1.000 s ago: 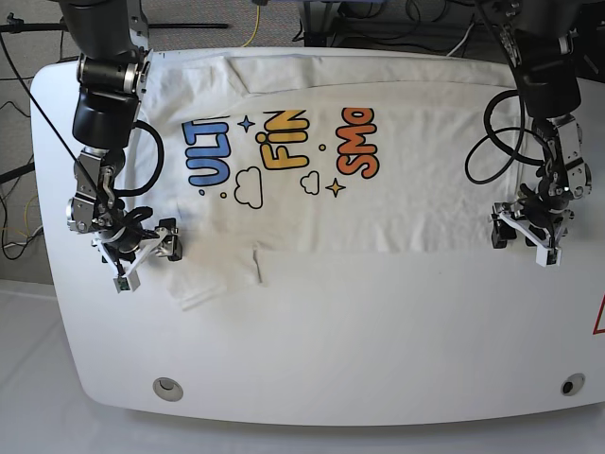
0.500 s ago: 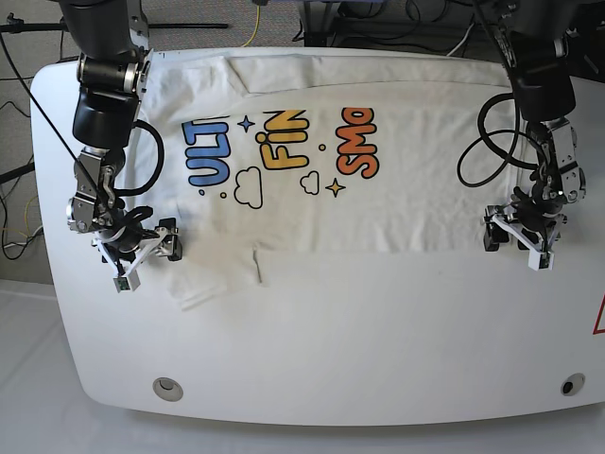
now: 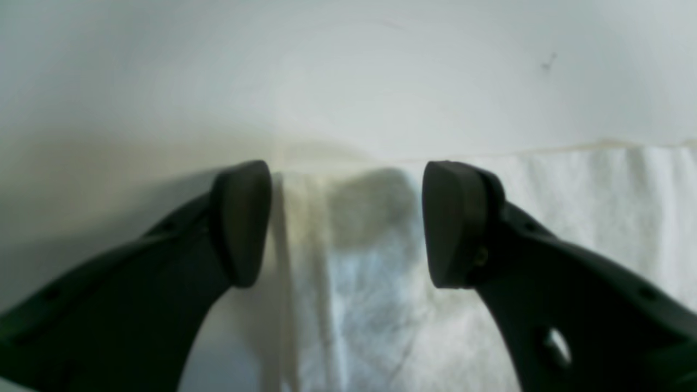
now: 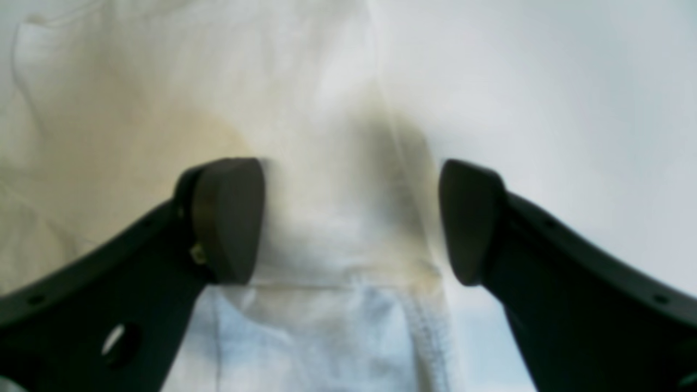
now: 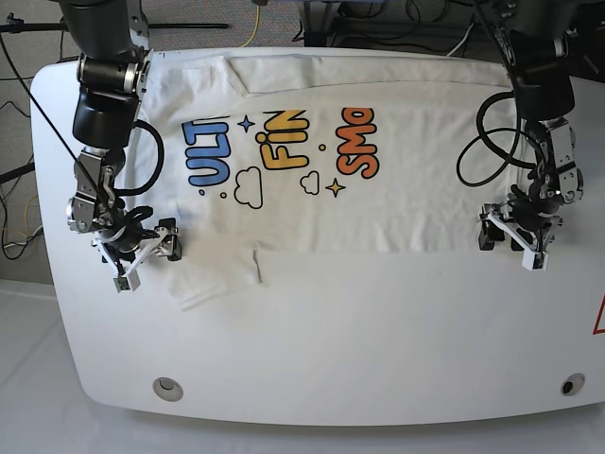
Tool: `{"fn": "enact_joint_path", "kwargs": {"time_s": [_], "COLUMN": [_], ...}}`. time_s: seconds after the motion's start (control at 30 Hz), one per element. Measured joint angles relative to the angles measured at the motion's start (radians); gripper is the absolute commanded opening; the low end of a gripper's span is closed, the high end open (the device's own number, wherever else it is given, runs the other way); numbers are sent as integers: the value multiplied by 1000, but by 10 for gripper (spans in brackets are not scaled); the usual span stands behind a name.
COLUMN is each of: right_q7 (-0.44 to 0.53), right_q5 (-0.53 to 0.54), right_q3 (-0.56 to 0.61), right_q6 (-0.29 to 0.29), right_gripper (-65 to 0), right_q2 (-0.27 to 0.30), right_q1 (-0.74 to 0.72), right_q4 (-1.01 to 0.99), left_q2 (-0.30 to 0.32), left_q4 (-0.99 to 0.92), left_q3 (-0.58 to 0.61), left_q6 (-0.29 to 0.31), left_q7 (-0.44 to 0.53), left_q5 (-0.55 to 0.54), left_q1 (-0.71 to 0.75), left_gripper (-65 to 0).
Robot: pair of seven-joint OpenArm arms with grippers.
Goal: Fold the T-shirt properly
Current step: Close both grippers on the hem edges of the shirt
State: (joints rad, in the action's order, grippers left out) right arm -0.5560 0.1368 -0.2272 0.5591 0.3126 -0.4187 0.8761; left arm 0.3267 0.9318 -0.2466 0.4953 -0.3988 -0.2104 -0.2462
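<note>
The white T-shirt (image 5: 416,189) lies flat across the back half of the white table (image 5: 378,331), its blue, yellow and orange cartoon words facing up. A sleeve (image 5: 203,279) sticks out toward the front at the left. My left gripper (image 5: 509,248) is open at the shirt's right front corner. In the left wrist view the left gripper (image 3: 348,223) straddles the T-shirt (image 3: 572,207) at its edge, fabric lying loose between the jaws. My right gripper (image 5: 146,259) is open beside the sleeve. In the right wrist view the right gripper (image 4: 351,220) stands over a stitched hem (image 4: 430,326) of the T-shirt (image 4: 136,109).
The table's rounded front edge has two round grommets (image 5: 167,387) (image 5: 568,385). A red mark (image 5: 599,317) sits at the right border. Black cable loops (image 5: 477,151) hang from the left arm over the shirt. Cables and stands crowd the space behind the table.
My left gripper has slid a little leftward onto the shirt's right front corner and its jaws have narrowed slightly. The right arm and the shirt have not moved.
</note>
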Motion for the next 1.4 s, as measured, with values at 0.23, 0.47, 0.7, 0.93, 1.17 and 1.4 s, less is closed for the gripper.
{"fn": "enact_joint_path", "kwargs": {"time_s": [0.23,0.47,0.7,0.93,1.17,1.4], "right_q7": [-5,-4,-2,-2,-1,-2], "right_q5": [-3,-11,-11,-10,-10,-10], "right_q3": [-1,-1,-1,-1,-1,0], "right_q6": [18,19,22,26,26,29], "right_gripper": [-170,-167,-165,-164,-166,-166], "right_q2": [0,-3,-2,-2,-2,-1], "right_q1": [-11,-12,-11,-10,-9,-9], "right_q4": [-7,-10,-10,-8,-8,-8], "left_q2": [0,-1,-8,-16,-18,-13], "left_q4": [4,8,14,15,19,19], "left_q3": [-10,-9,-6,-8,-2,-4], "left_q6": [3,3,-1,-8,-7,-6], "left_q7": [-16,-18,-15,-11,-2,7], "left_q5": [-11,-9,0,-11,-15,-14], "left_q1": [0,1,3,5,12,18], "left_gripper": [-296,-268,-302,-389,-489,-577]}}
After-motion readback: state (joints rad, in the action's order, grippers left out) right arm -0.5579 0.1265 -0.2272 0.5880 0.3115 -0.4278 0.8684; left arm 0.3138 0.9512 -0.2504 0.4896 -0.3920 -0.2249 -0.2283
